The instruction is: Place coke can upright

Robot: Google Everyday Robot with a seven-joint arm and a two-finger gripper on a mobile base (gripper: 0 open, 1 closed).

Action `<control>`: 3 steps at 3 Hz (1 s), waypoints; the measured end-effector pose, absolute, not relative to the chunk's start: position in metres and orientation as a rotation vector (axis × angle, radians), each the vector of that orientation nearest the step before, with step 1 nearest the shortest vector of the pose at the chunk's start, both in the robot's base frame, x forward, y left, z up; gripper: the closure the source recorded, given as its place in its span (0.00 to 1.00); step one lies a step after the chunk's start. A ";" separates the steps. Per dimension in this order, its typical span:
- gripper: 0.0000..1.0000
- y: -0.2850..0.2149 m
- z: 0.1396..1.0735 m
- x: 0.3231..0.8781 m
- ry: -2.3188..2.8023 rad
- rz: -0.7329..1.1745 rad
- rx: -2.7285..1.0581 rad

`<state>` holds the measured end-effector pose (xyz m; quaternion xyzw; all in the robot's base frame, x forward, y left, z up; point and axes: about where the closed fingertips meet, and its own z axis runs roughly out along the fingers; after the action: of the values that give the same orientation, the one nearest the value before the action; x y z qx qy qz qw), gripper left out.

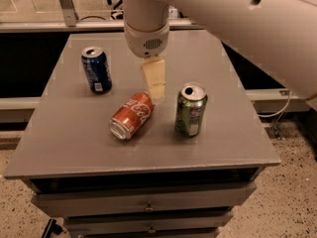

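The coke can (131, 116) is red-orange with white script. It lies on its side near the middle of the grey table (64, 138), its silver end facing the front left. My gripper (155, 86) hangs from the white arm just above and behind the can's far end, pointing down at it. One cream finger face shows from this side.
A blue can (96, 69) stands upright at the back left. A green can (190, 109) stands upright just right of the coke can. Drawers run below the table's front edge. The white arm crosses the upper right.
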<state>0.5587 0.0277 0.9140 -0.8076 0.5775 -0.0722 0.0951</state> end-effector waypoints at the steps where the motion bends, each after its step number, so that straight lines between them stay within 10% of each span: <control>1: 0.00 0.021 0.906 0.556 1.679 -0.171 -2.421; 3: 0.00 0.018 0.894 0.555 1.561 -0.056 -2.539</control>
<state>0.5549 0.0178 0.8938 -0.8490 0.5220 -0.0188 0.0805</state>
